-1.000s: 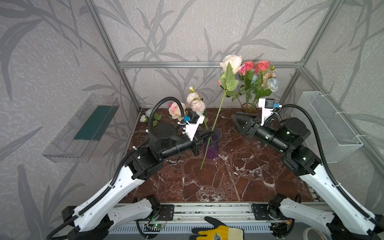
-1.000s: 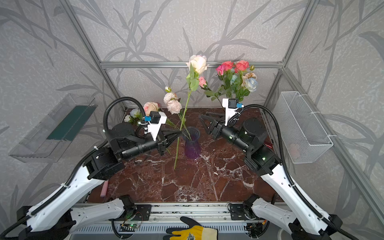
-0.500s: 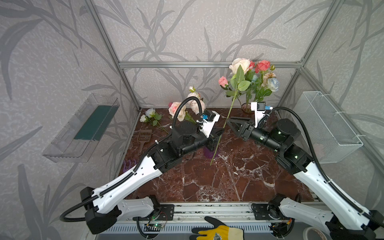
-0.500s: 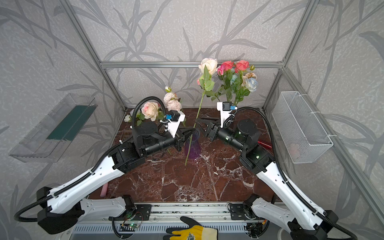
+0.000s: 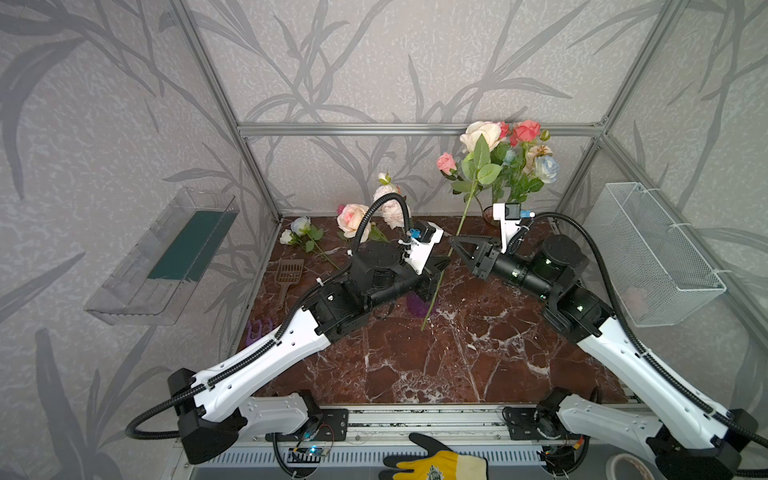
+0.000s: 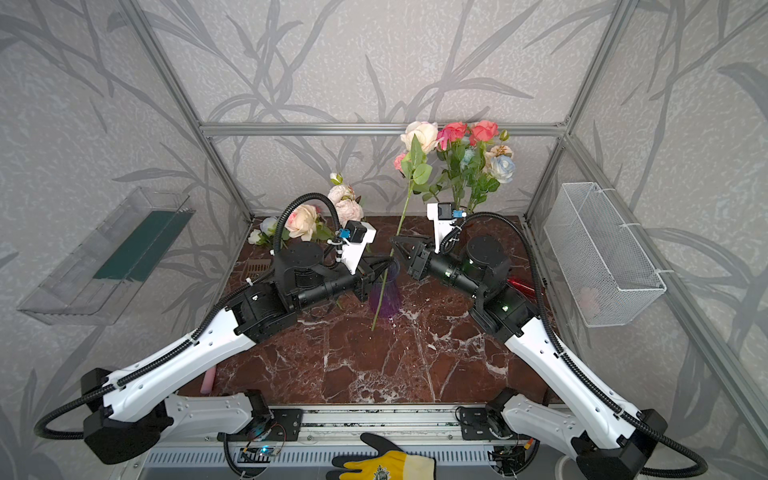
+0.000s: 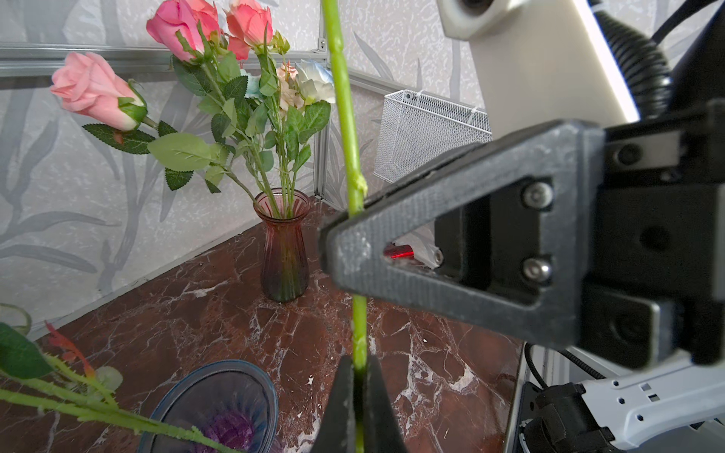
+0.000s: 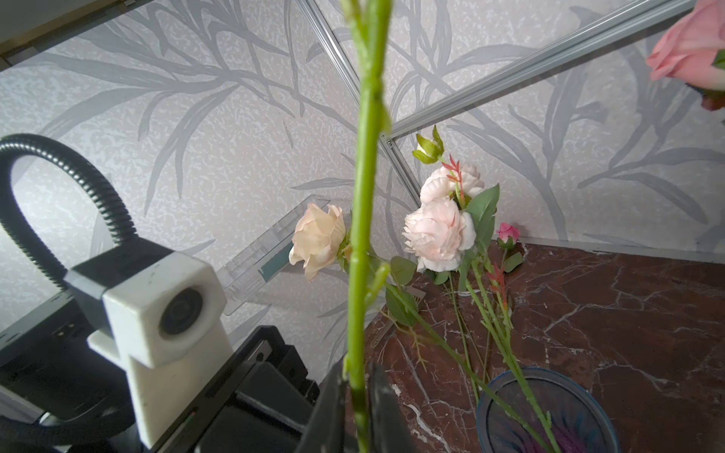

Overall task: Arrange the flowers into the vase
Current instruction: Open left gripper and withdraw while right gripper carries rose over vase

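A long-stemmed cream rose [image 5: 480,133] stands nearly upright over the table, its stem end hanging free. My left gripper [image 5: 441,267] is shut on the green stem [image 7: 345,98]. My right gripper [image 5: 454,243] is shut on the same stem [image 8: 365,196] just above it. A reddish glass vase [image 7: 284,251] in the back right corner holds several coral, pink and pale blue roses [image 5: 525,133]. A purple-blue vase [image 6: 386,291] under the grippers holds pale pink flowers [image 8: 439,231]. More flowers [image 5: 353,218] lie at the back left.
A wire basket [image 5: 656,257] hangs on the right wall, a clear tray [image 5: 166,257] on the left wall. A brown scoop [image 5: 289,272] and a purple item [image 5: 257,330] lie along the left edge. A yellow glove [image 5: 436,467] shows at the front rail.
My left arm has carried the cream rose to the right, up to the right gripper. The right gripper, open before, has shut on the stem.
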{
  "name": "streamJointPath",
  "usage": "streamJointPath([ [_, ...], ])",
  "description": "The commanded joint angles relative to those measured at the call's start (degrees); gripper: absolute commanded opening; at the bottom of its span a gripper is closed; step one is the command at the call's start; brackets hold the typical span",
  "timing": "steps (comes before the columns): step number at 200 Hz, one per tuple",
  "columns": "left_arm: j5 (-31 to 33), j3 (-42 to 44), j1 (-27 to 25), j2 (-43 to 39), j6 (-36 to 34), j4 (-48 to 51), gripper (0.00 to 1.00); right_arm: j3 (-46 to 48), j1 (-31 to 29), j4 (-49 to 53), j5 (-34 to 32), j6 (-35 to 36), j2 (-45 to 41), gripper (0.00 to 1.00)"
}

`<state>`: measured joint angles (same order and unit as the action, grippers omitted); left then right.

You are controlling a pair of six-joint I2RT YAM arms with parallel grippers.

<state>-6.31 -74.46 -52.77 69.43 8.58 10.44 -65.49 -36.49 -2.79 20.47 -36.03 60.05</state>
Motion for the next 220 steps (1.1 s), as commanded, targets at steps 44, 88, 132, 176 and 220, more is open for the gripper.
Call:
streamJointPath([
  [44,0.9,0.1,-0.1,-0.9,-1.5,-1.7,0.0,0.2,-0.2,-1.8,-0.2,0.5,-0.2,0.01],
  [88,2.9,1.2,-0.1,-2.5,-2.3,-0.2,0.54,-0.9,-0.2,-0.1,-2.6,3.3,-0.5,0.01],
  [132,12.8,8.1,-0.1,-12.9,-3.9,0.7,0.62,-5.1,-0.2,2.5,-10.6,11.9,0.7,0.01],
  [176,25.9,17.8,0.0,-24.0,-2.5,-0.5,0.65,-13.4,-0.2,1.6,-18.9,20.9,7.1,0.01],
  [220,29.1,21.5,0.1,-29.1,0.4,3.8,0.65,-20.4,1.1,1.3,-19.9,21.5,15.6,0.01],
])
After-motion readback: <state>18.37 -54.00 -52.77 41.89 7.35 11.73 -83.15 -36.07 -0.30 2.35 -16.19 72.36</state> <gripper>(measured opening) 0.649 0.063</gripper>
